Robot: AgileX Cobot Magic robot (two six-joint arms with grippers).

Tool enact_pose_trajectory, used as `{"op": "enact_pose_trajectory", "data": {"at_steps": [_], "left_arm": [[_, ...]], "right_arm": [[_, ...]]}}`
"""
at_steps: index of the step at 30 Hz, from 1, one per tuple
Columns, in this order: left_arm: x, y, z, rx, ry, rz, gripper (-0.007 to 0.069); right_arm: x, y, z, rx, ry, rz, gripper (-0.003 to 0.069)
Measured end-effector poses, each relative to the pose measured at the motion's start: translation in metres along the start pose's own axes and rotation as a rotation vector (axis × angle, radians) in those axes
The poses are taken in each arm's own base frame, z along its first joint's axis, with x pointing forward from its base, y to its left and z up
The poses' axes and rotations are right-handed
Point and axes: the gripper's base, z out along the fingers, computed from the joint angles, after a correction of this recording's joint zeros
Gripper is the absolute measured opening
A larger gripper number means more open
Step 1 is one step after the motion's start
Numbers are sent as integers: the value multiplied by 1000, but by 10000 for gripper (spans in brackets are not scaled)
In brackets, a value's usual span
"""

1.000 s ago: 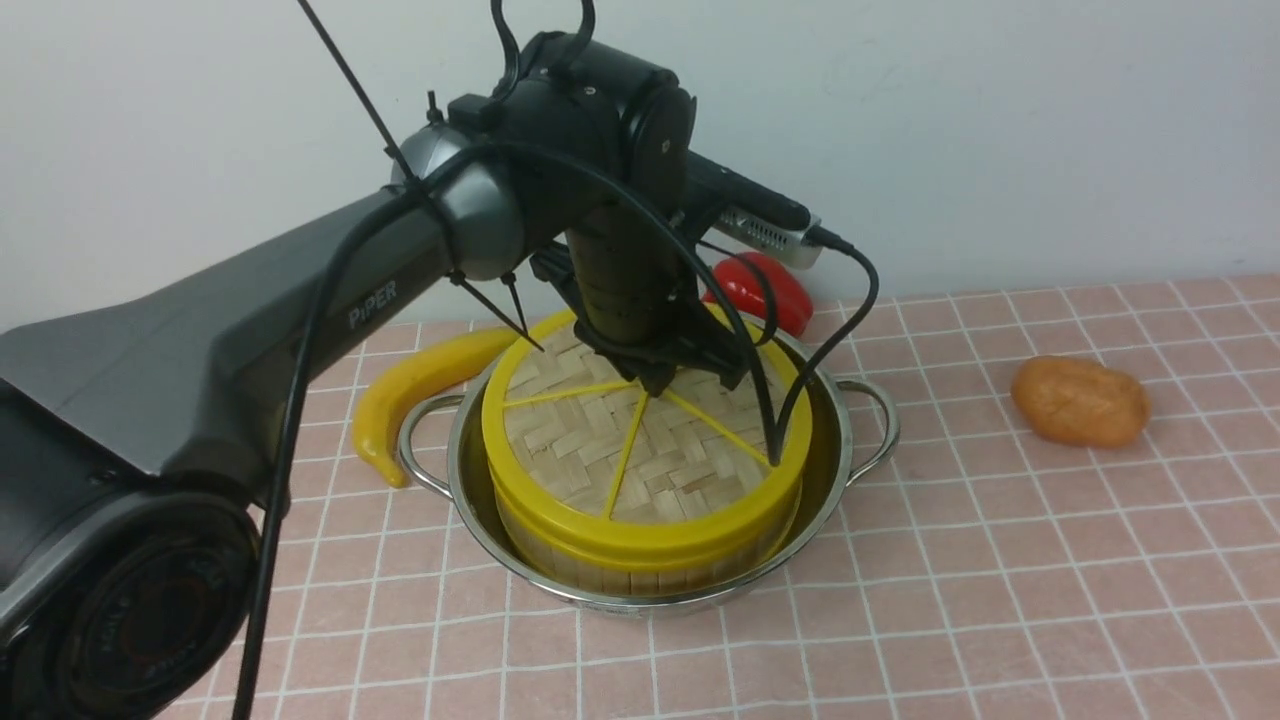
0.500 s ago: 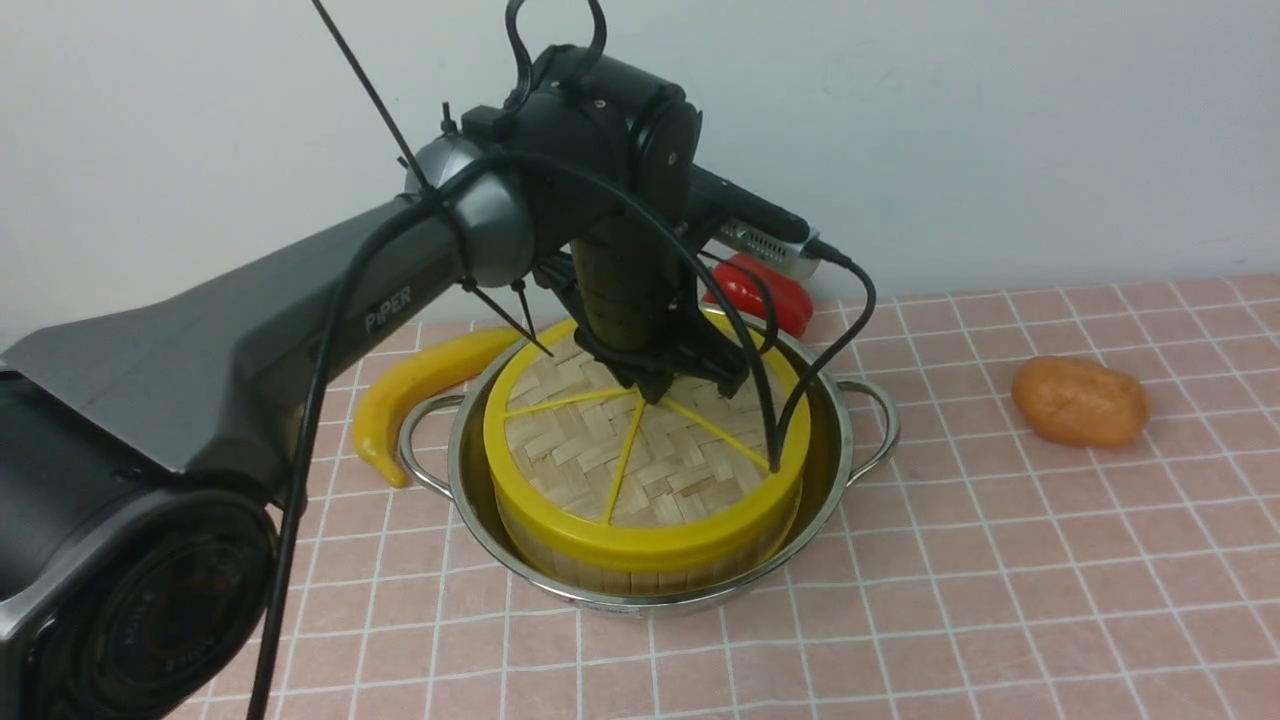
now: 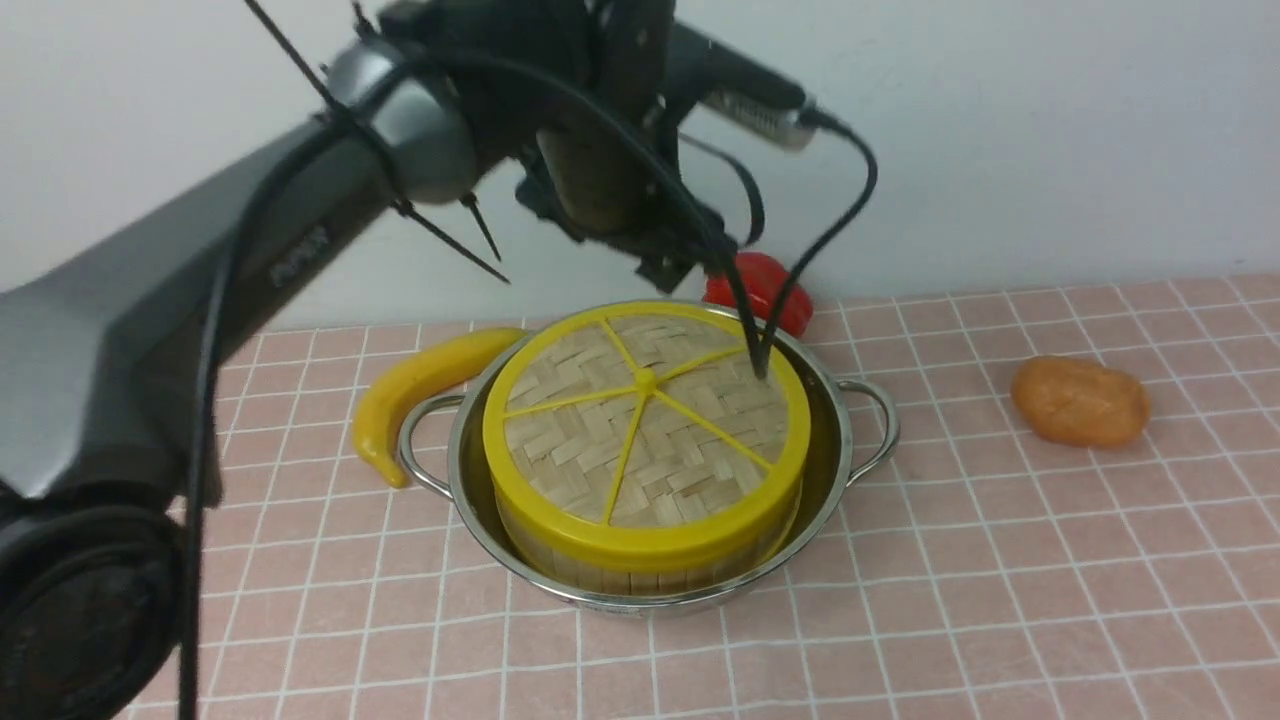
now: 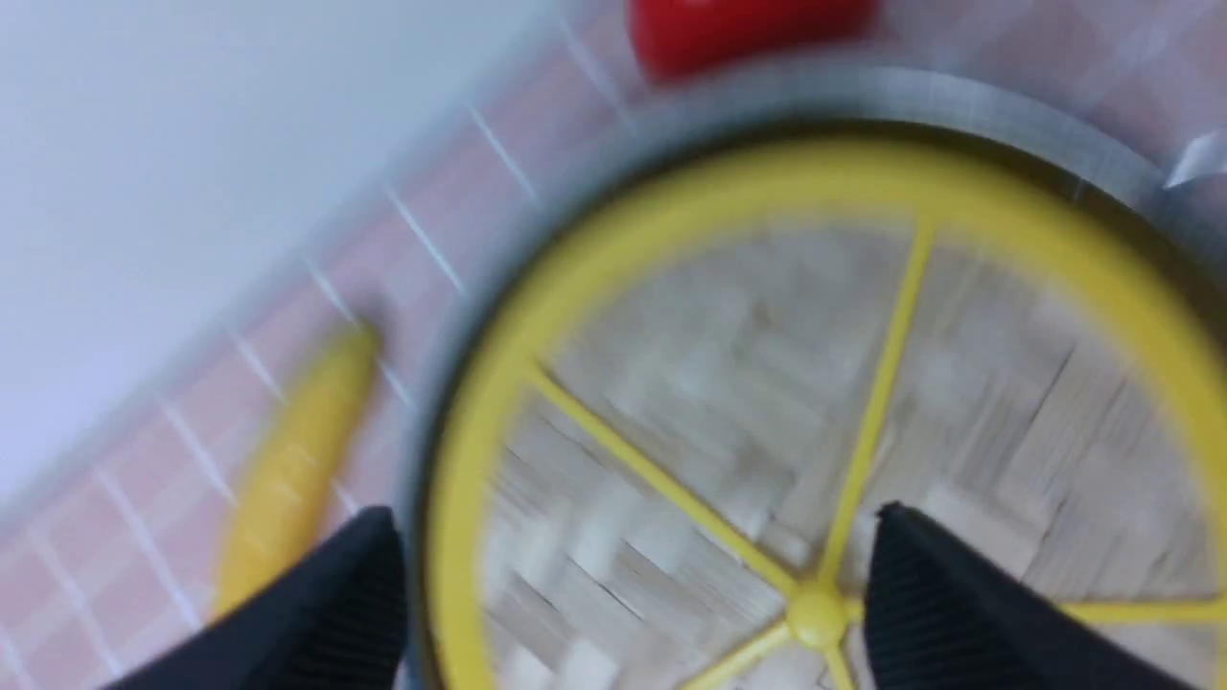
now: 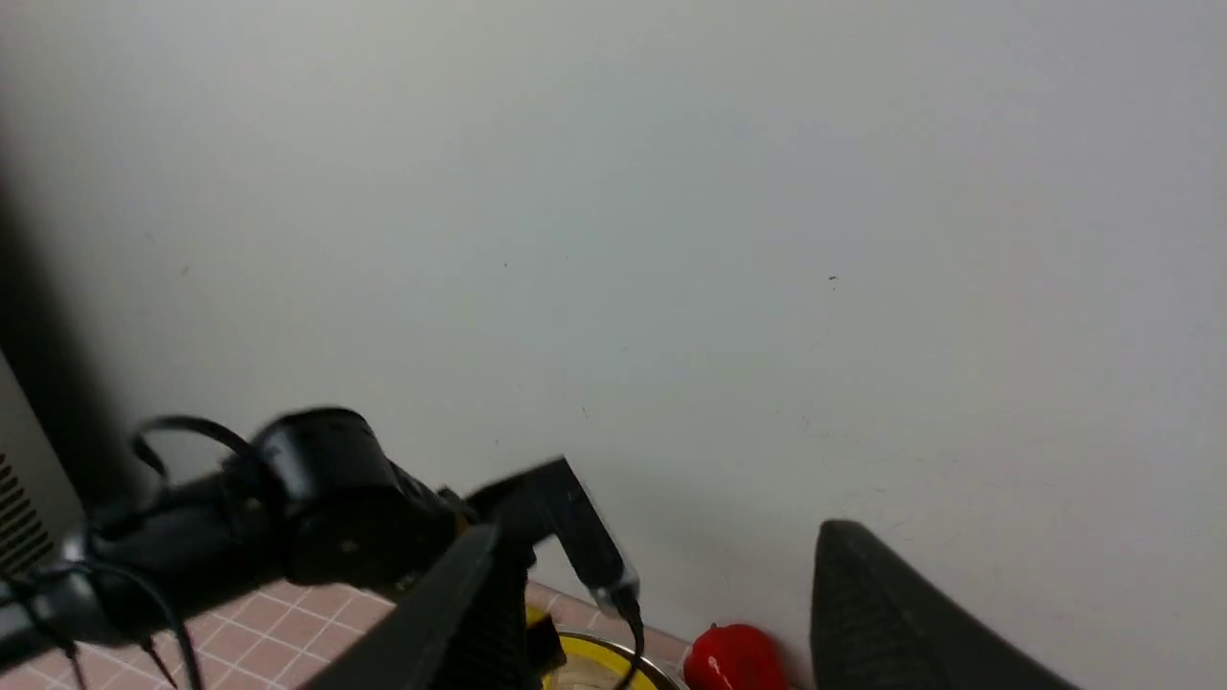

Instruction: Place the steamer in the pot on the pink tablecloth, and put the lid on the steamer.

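Observation:
The woven lid [image 3: 645, 420] with its yellow rim and spokes lies flat on the steamer [image 3: 640, 575], whose slatted wall shows below it. The steamer sits inside the shiny pot [image 3: 830, 450] on the pink tablecloth [image 3: 1000, 560]. My left gripper [image 3: 675, 265] hangs in the air above the lid's far side, touching nothing. In the blurred left wrist view it [image 4: 633, 522] is open wide over the lid [image 4: 729, 383], with the centre knob [image 4: 815, 613] free between the fingers. My right gripper [image 5: 661, 541] is open and empty, raised toward the wall.
A yellow banana [image 3: 420, 385] lies left of the pot and a red pepper [image 3: 765, 285] behind it by the wall. An orange lump [image 3: 1080, 402] rests on the cloth to the right. A black cable [image 3: 800, 280] dangles from the left wrist above the lid.
The left gripper has opened off the lid's centre knob and risen well above it. The lid stays on the steamer.

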Motion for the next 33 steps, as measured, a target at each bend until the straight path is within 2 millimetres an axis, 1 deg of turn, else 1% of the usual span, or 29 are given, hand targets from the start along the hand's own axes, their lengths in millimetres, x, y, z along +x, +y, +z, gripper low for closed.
{"op": "enact_pose_trajectory", "data": {"at_steps": [2, 3, 4, 5, 6, 7, 8, 9, 10, 13, 15, 17, 18, 19, 20, 21, 22, 23, 24, 25, 26, 27, 30, 31, 32, 33], "left_arm": [[-5, 6, -35, -4, -84, -15, 629], [-6, 8, -52, 2, -120, -25, 631], [-6, 9, -64, 12, -146, -33, 630], [-5, 10, -78, 27, -176, -42, 622], [-2, 12, -98, 48, -215, -56, 596], [-1, 13, -106, 58, -232, -62, 582], [1, 14, -123, 81, -266, -74, 549], [2, 14, -126, 86, -271, -75, 542], [7, 17, -147, 108, -315, -89, 490], [21, 22, -196, 156, -417, -115, 349], [33, 26, -229, 179, -490, -126, 242], [50, 31, -262, 177, -562, -127, 132], [57, 34, -274, 175, -589, -122, 90], [59, 34, -277, 174, -593, -118, 80], [80, 38, -302, 161, -643, -98, 6], [80, 38, -300, 161, -639, -95, 6], [97, 39, -315, 150, -664, -76, -18], [108, 40, -321, 146, -669, -66, -23], [116, 40, -324, 143, -671, -59, -23], [130, 38, -325, 142, -658, -49, -23], [134, 39, -329, 141, -665, -48, -23], [150, 37, -329, 141, -654, -41, -23], [182, 32, -322, 147, -605, -30, -23], [184, 30, -318, 149, -591, -28, -23], [200, 27, -310, 154, -559, -24, -23], [210, 24, -305, 158, -538, -21, -23]], "right_arm": [[3, -1, 3, 9, 13, -23, 419], [5, -2, 4, 17, 20, -37, 419], [8, -3, 5, 28, 32, -49, 415], [12, -5, 7, 45, 47, -63, 407], [20, -8, 10, 68, 74, -77, 393], [24, -10, 11, 77, 87, -83, 382], [31, -12, 12, 95, 109, -94, 367], [34, -13, 12, 102, 118, -97, 363], [44, -16, 10, 122, 144, -112, 342], [75, -24, -1, 176, 197, -144, 277], [95, -29, -14, 202, 186, -158, 230], [118, -34, -31, 229, 135, -159, 183], [127, -36, -38, 236, 114, -152, 167], [129, -37, -40, 242, 109, -153, 162], [150, -41, -52, 263, 76, -131, 130], [152, -42, -54, 269, 73, -131, 126], [169, -45, -61, 289, 60, -113, 101], [181, -48, -63, 301, 66, -100, 84], [193, -50, -67, 314, 61, -91, 67], [207, -53, -73, 329, 49, -80, 43], [209, -54, -74, 331, 48, -75, 35], [223, -56, -77, 339, 42, -68, 10], [245, -59, -79, 339, 34, -58, -16], [245, -59, -80, 339, 31, -57, -16], [252, -59, -79, 336, 29, -58, -16], [253, -60, -79, 335, 30, -58, -16]]}}
